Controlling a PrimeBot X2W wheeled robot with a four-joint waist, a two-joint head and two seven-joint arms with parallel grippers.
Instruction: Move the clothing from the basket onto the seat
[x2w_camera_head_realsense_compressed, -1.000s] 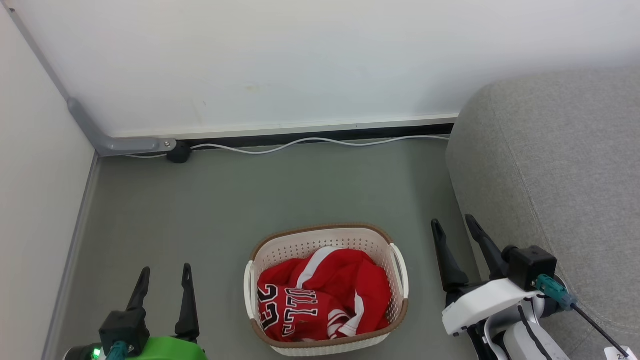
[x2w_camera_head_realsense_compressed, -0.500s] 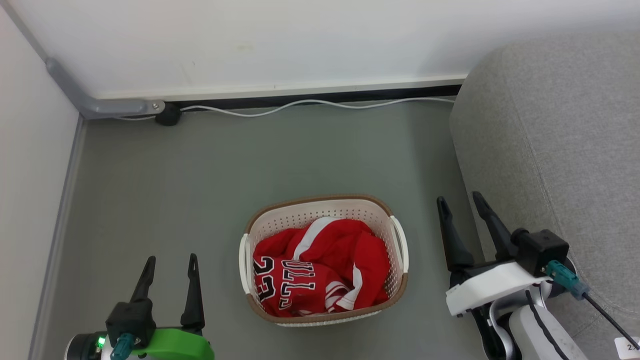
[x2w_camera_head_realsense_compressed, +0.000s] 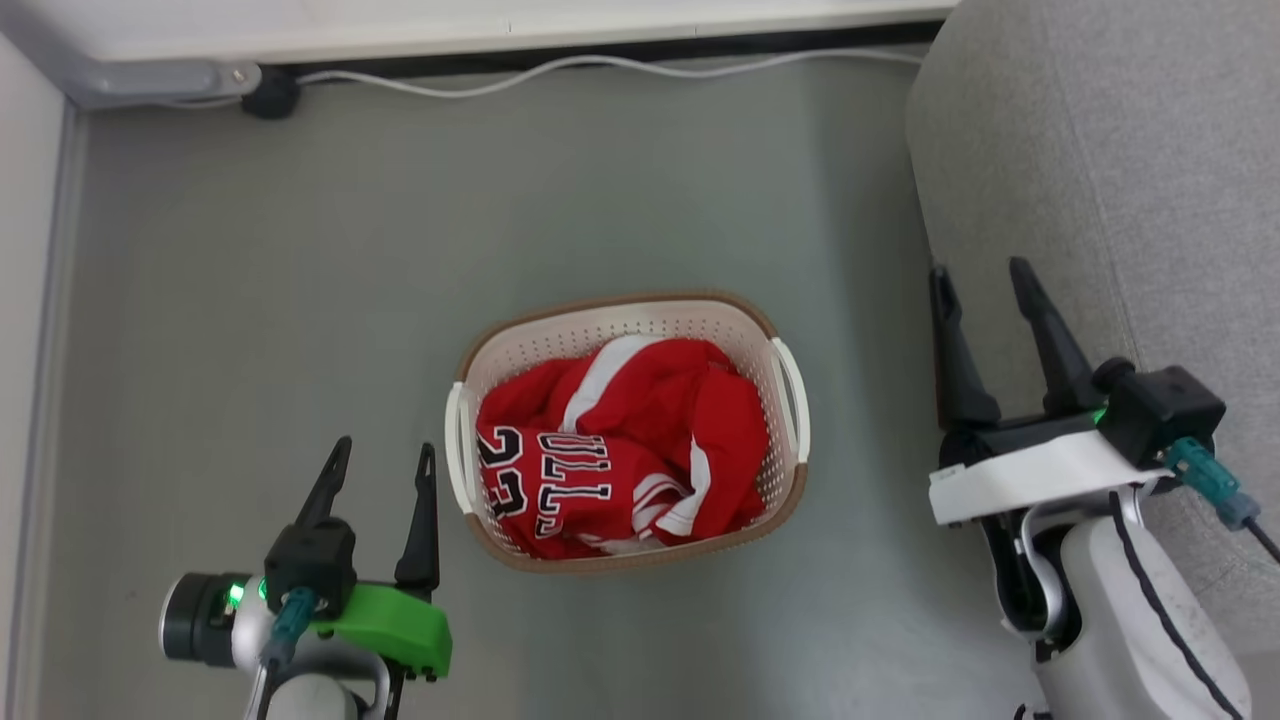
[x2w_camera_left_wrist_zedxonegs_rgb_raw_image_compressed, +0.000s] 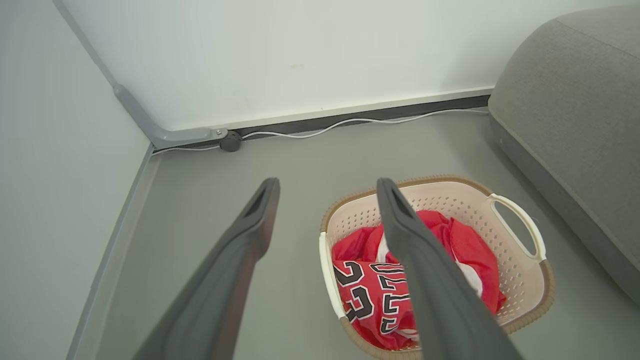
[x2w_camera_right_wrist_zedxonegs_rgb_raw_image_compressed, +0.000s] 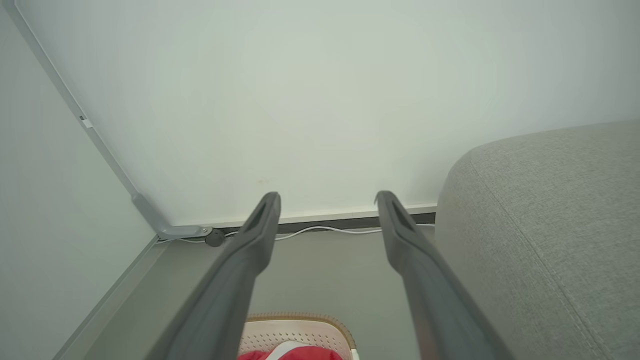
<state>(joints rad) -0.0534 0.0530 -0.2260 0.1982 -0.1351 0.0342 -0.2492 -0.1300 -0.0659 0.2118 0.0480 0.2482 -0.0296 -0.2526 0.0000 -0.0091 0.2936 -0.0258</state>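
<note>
Crumpled red fabric clothing (x2w_camera_head_realsense_compressed: 640, 430) is being flanked by the left gripper (x2w_camera_head_realsense_compressed: 385, 447) and right gripper (x2w_camera_head_realsense_compressed: 978, 268), fingers spread wide, empty; likely soft, light; its raised fold suits pinching.

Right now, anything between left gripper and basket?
Nothing: just a narrow strip of bare floor between the left gripper and the basket, seen in the head view.

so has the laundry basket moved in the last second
No. The laundry basket keeps the same gap to the sofa cushion; the whole head view shifted, white cable included, so the camera moved.
</note>
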